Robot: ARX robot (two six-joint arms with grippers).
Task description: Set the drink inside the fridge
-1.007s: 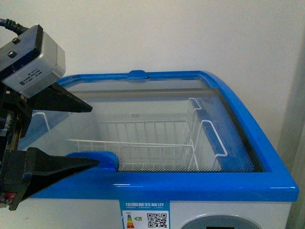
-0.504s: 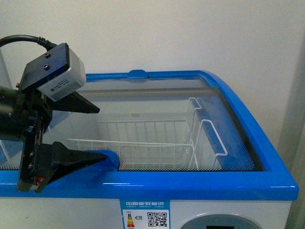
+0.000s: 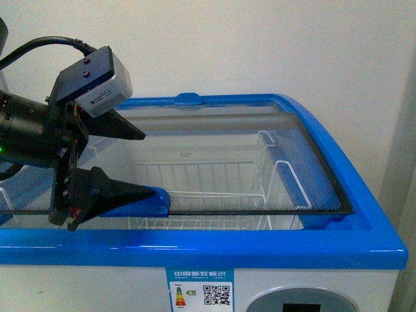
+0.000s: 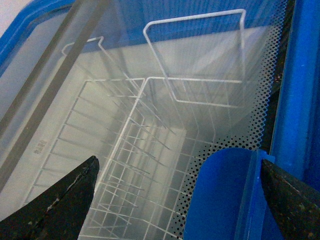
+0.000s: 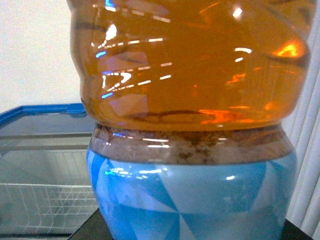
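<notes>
At fridge front rim, handle of part-open lid is straddled by wide-open left gripper; drink not yet placed; right gripper state unclear.

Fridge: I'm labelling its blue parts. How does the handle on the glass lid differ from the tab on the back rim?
The handle sits on the near edge of the glass lid; the tab sits on the back rim. The handle looks bigger and taller, the tab low and flat. The handle lies between the jaws of the open left gripper; nothing is near the tab. Both are blue.
</notes>
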